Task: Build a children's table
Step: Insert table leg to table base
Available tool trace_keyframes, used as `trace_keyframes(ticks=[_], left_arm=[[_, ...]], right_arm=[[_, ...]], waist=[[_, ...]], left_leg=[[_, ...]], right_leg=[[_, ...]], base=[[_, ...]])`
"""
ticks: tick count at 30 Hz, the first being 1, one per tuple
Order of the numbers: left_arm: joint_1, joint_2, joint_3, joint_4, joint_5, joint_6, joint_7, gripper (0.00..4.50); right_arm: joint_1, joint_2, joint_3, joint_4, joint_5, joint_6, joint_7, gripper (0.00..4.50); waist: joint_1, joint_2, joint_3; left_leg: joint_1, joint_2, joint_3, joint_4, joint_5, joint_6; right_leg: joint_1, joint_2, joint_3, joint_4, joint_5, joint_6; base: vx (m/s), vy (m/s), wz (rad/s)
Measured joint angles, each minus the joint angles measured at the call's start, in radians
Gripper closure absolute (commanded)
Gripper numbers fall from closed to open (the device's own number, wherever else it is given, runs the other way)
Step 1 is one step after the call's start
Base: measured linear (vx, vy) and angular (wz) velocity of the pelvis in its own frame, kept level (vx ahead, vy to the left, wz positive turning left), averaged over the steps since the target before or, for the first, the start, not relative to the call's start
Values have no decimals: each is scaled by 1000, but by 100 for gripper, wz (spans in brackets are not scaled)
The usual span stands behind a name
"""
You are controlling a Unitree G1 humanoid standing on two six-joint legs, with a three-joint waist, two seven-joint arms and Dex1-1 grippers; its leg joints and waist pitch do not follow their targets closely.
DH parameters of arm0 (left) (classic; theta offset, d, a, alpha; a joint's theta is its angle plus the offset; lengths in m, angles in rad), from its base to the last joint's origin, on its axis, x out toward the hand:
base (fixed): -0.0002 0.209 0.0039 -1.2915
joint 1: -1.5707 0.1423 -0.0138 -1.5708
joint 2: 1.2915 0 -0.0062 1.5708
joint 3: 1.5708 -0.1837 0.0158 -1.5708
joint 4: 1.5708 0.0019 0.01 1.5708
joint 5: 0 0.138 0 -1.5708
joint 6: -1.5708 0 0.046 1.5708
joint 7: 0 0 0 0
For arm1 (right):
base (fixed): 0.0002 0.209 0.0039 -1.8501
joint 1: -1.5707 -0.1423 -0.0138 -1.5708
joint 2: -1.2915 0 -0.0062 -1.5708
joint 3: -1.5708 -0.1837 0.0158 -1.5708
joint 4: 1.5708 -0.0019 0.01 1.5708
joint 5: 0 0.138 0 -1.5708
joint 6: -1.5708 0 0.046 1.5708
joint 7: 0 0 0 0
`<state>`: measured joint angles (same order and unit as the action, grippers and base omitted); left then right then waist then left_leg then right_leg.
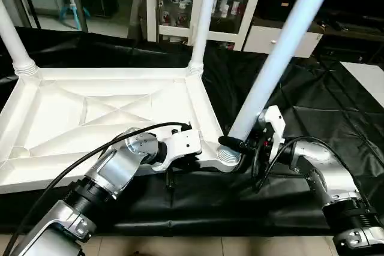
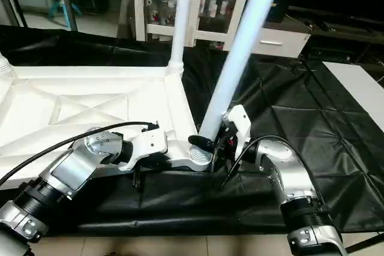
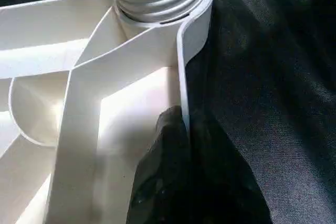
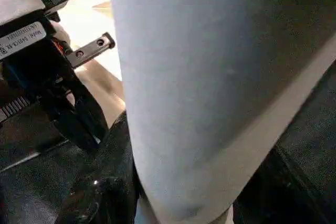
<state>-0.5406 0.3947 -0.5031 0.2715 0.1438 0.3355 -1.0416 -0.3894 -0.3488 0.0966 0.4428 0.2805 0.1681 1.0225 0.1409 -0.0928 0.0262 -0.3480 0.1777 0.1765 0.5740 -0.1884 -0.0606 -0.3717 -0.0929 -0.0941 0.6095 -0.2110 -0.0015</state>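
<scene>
The white table top (image 1: pixel 90 112) lies upside down on the black cloth, ribs up. Two legs stand upright in its far corners, one on the left (image 1: pixel 12 34) and one on the right (image 1: pixel 204 16). A third leg (image 1: pixel 288 46) leans to the right, its lower end at the ribbed near right socket (image 1: pixel 228 157). My right gripper (image 1: pixel 235 143) is shut around this leg just above the socket, one black finger (image 4: pixel 105 182) pressed against the tube. My left gripper (image 1: pixel 170 175) is shut on the top's near rim, beside that socket, with a finger (image 3: pixel 163 177) inside the rim wall.
The black-draped worktable (image 1: pixel 312 106) carries everything; its front edge runs just below my forearms. A flat white board (image 1: pixel 369 79) lies at the far right. A white glass-fronted cabinet (image 1: pixel 174 4) stands behind the table.
</scene>
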Motion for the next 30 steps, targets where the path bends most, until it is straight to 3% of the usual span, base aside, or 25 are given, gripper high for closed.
trace_keyframes(ticks=[6,11,18,22,30], left_arm=[[4,0,-5,4,9,2,3,450],[8,-1,-7,14,12,4,9,450],[8,-1,-6,19,16,4,19,450],[6,-2,5,33,19,4,39,450],[3,-7,5,34,21,5,46,450]], right_arm=[[4,2,25,13,-19,-45,-19,262],[13,16,33,24,-40,-76,-39,262],[8,35,30,54,-40,-116,-82,262],[-4,79,1,86,-25,-113,-139,262],[-14,94,-39,109,41,-44,-162,262]], waist=[[-1,-5,-5],[-5,-5,-5],[-19,-8,-7],[-32,-8,-7],[-39,-5,-4]], left_leg=[[2,0,0,-1,0,0],[16,-1,0,-7,-1,-1],[16,-2,0,-12,-1,-1],[16,-2,-2,-12,-1,-1],[13,-6,-3,-14,-1,0]], right_leg=[[2,0,0,0,0,1],[10,0,-1,-10,-2,2],[11,0,0,-18,-1,2],[9,0,-1,-19,-1,2],[10,0,0,-35,-1,2]], base=[[0,0,0],[0,0,0],[0,0,0],[0,0,0],[0,0,0]])
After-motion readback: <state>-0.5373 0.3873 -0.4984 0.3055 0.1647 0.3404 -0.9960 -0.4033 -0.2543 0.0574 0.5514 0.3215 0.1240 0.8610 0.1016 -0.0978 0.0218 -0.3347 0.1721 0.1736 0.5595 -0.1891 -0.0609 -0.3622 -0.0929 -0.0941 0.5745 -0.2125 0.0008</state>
